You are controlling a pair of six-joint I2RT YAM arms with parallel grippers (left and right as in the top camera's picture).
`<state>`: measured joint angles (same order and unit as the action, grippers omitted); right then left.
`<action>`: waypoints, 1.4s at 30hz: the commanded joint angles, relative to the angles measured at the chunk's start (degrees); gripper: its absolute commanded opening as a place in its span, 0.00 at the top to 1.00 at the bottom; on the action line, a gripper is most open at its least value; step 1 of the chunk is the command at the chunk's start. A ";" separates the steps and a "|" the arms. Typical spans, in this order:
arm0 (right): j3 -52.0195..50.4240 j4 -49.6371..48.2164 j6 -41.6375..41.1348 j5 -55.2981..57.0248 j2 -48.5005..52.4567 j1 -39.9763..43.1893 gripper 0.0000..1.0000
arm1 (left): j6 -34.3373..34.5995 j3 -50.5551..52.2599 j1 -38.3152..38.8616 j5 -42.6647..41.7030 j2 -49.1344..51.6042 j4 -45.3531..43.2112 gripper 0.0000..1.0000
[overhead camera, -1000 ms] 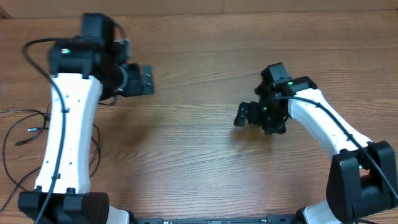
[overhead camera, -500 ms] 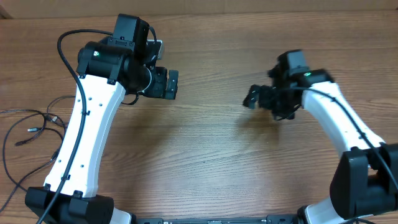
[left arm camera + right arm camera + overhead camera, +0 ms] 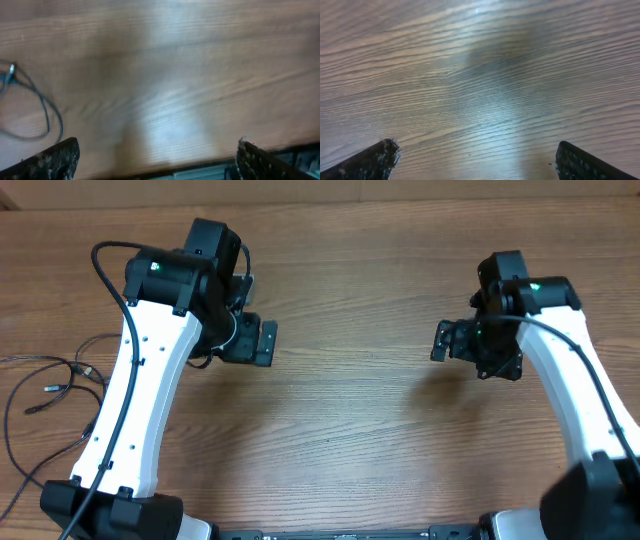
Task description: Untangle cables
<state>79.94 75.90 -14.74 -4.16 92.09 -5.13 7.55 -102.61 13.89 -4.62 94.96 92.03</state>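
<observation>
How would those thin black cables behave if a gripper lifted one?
Probably floppy: the cables lie in loose curved loops. Likely light, being so thin. Lifting one may drag others, since they cross.

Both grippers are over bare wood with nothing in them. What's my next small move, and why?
Probably draw the left gripper back toward the front edge of the table. Its jaws stand open and empty, the cables lie in a loose tangle on that arm's side, and the right gripper, also open, is far across the wood.
</observation>
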 commanded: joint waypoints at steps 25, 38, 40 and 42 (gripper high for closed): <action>-35.52 -20.87 -1.31 1.16 -61.27 -0.81 0.00 | 6.32 44.35 0.37 8.66 -45.40 -31.54 0.01; -35.54 -18.97 -1.53 1.14 -64.92 -0.81 0.00 | 6.19 48.87 0.37 11.21 -59.80 -31.34 0.01; -35.54 -18.97 -1.53 1.14 -64.92 -0.81 0.00 | 6.21 48.87 0.37 11.21 -59.76 -30.86 0.00; -35.54 -18.97 -1.53 1.14 -64.92 -0.81 0.00 | 6.19 48.87 0.37 11.21 -59.76 -30.32 0.00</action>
<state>45.19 57.01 -16.05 -3.40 27.31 -5.78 13.37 -54.39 13.91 5.87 35.40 61.21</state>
